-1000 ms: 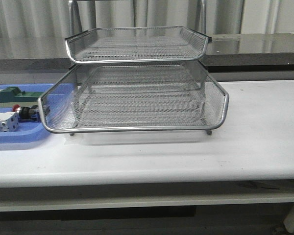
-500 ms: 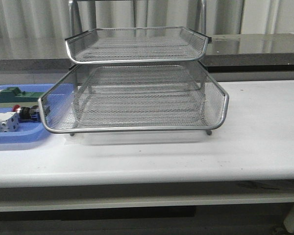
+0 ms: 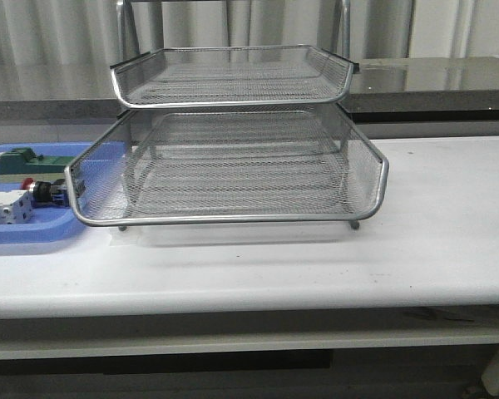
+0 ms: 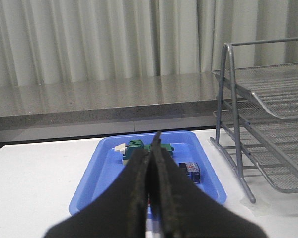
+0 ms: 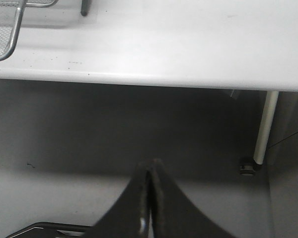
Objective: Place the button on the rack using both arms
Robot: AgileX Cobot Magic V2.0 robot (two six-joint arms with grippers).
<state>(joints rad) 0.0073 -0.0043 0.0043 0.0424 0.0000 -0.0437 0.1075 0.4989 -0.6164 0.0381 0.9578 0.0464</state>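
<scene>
Button (image 3: 43, 192) lies in blue tray (image 3: 33, 233) at table's (image 3: 432, 241) left end, red head toward white block (image 3: 6, 208), just beside rack's (image 3: 233, 166) lower front corner (partly behind mesh). Green part (image 3: 21, 160) farther back in tray. Rack tiers bare. Left gripper (image 4: 153, 148) in front of tray, fingers pressed together, holding nothing. Right gripper (image 5: 151, 173) out past table's front edge, fingers together, nothing held.

The rack (image 3: 233, 141) stands mid-table (image 3: 432, 241); left of it, the tray (image 3: 25, 233) holds the button (image 3: 43, 193).
</scene>
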